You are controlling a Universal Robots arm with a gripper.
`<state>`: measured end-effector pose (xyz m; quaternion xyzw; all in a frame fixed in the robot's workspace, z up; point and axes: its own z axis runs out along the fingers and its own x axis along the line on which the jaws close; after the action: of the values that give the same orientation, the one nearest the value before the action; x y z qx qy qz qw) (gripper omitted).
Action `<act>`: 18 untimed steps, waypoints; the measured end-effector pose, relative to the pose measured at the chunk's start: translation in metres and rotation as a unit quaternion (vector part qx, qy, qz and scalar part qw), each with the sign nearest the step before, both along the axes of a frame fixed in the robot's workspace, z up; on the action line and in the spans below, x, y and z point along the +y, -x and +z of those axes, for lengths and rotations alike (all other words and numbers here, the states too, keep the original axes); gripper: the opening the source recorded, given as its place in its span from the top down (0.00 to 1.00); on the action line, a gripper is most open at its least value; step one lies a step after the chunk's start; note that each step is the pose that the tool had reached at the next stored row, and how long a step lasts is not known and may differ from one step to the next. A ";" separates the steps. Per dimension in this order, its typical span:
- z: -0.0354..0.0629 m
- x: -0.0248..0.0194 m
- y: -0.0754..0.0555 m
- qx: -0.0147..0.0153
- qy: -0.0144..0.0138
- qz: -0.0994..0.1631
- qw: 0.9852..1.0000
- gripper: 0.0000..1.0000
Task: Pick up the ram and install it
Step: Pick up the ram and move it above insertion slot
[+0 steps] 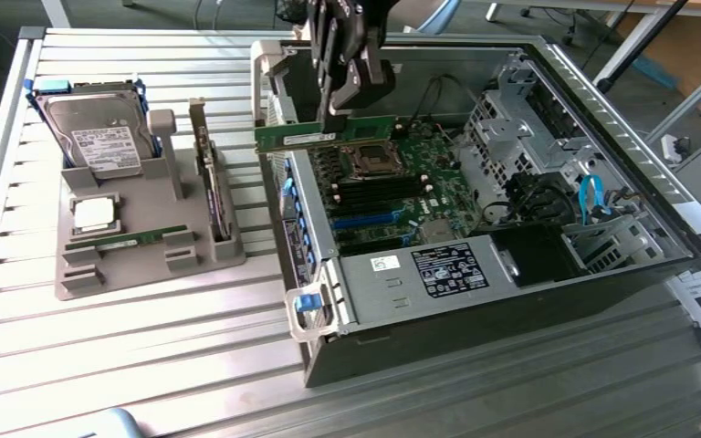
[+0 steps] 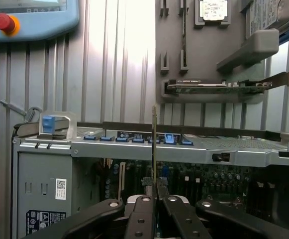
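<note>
While the case (image 1: 643, 173) lies open on the slatted table (image 1: 143, 365), I see the motherboard (image 1: 412, 196) bare inside it, black and blue slots beside the socket. On the exterior view's left, the grey holder (image 1: 143, 269) carries the hard drive (image 1: 101, 132), the processor (image 1: 95, 213), the card (image 1: 213, 182) on edge, and what looks like a second green stick (image 1: 125, 239) standing on edge. The arm reaches down from above, gripper (image 1: 348, 105) clenched on the ram (image 1: 326, 135) by its upper edge. The ram hangs level above the board's socket end, in no slot. From the wrist it stands edge-on between the fingers (image 2: 170, 206), facing the case wall. A pendant (image 2: 30, 20) with a red button lies beyond.
</note>
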<state>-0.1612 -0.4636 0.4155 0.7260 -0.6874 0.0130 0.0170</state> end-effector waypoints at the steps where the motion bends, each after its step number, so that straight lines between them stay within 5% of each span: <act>1: 0.0000 0.0000 -0.001 0.000 0.000 0.000 1.000 0.88; 18: 0.0000 0.0000 -0.014 0.000 0.002 0.000 1.000 0.88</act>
<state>-0.1473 -0.4636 0.4155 0.7260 -0.6873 0.0142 0.0182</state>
